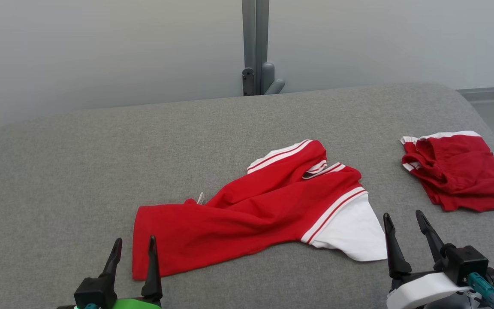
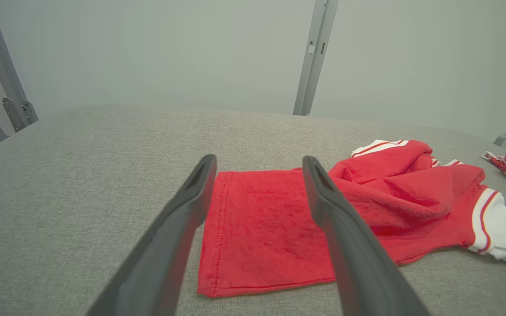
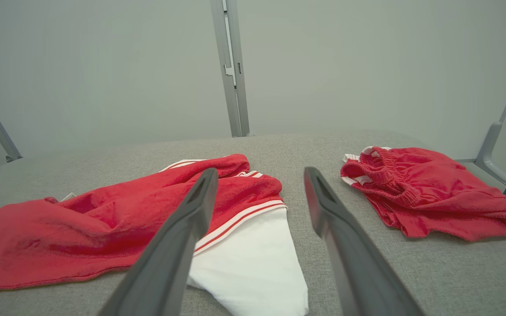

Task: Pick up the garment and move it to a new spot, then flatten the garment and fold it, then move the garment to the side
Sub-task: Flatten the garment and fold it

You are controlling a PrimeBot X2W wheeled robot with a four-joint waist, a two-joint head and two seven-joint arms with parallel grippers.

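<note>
Left tool point(image 1: 135, 239) spread wide, empty, right tool point(image 1: 402, 213) spread wide, empty, garment point(image 1: 247, 214) lying free

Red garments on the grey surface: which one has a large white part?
The long red shirt in the middle; the bunched red shorts at the right show only thin white trim.

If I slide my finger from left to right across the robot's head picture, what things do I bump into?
left gripper → red and white shirt → right gripper → red shorts
</note>
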